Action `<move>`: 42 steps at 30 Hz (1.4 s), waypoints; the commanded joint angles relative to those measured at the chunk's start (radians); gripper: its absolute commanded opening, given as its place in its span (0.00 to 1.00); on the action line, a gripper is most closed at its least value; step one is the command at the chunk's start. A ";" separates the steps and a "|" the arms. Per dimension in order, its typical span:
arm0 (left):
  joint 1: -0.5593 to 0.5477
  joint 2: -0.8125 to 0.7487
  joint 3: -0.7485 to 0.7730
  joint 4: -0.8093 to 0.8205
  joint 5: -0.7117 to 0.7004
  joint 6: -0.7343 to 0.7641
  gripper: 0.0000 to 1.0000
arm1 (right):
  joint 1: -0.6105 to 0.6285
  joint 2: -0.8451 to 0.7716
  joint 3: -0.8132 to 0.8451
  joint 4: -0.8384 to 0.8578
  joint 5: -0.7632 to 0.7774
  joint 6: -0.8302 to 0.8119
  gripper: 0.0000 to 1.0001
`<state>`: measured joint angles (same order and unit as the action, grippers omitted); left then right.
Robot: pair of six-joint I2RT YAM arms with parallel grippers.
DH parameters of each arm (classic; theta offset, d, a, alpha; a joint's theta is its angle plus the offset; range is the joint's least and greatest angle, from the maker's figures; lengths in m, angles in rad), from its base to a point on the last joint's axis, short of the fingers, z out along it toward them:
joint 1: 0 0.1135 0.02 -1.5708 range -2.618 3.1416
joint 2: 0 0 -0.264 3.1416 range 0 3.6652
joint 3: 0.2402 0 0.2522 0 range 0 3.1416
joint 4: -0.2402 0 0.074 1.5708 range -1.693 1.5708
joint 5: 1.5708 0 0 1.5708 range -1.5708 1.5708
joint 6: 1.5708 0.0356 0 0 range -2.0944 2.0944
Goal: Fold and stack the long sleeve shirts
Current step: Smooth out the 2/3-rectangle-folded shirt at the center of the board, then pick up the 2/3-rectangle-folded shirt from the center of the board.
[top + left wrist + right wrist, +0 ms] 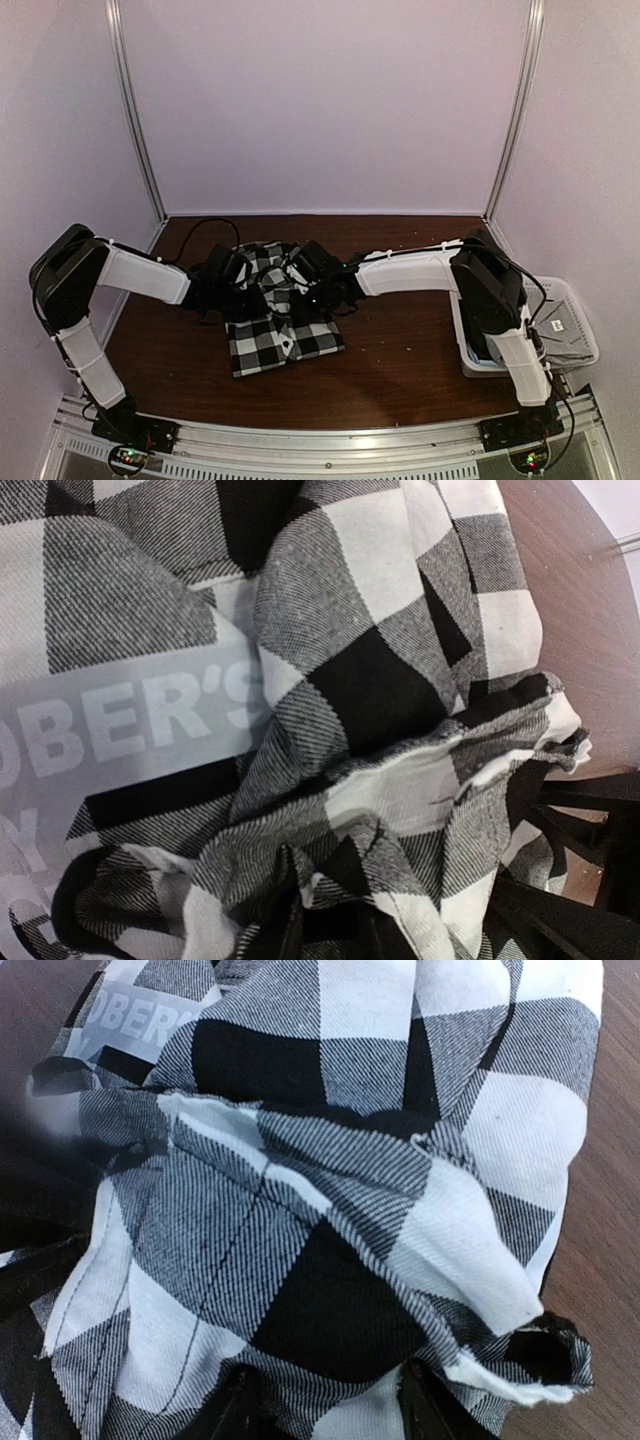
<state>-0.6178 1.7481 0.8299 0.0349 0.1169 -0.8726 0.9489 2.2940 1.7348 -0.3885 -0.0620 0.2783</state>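
Note:
The black-and-white checked shirt [283, 335] lies in the middle of the brown table, its near half flat and its far part bunched and raised. My left gripper [243, 290] is shut on the raised cloth at its left; the shirt [380, 680] fills the left wrist view, pinched at the gripper [335, 935]. My right gripper [318, 290] is open at the raised cloth at its right; in the right wrist view the shirt [330, 1210] bulges between its fingers [225, 1405]. Grey cloth [565, 342], seemingly the grey shirt, lies in the basket at the right.
The white lattice basket [585, 305] stands at the table's right edge beside the right arm. White walls and metal posts enclose the table [400, 350] at the back and sides. The right gripper's black frame [585, 880] shows close by in the left wrist view.

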 commanded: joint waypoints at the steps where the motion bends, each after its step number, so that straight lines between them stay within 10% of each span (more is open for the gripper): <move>1: 0.003 -0.059 0.029 -0.028 0.042 0.026 0.24 | -0.020 -0.097 -0.061 0.024 -0.016 0.021 0.50; 23: -0.149 -0.589 -0.323 -0.343 0.149 -0.192 0.28 | -0.058 -0.503 -0.647 0.173 -0.328 0.072 0.41; 42: -0.209 -0.616 -0.424 -0.313 0.117 -0.287 0.29 | -0.059 -0.498 -0.687 0.189 -0.308 0.119 0.35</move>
<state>-0.8181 1.1198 0.4271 -0.3214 0.2356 -1.1381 0.8906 1.8343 1.0538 -0.2214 -0.3771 0.3759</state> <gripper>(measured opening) 0.287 0.352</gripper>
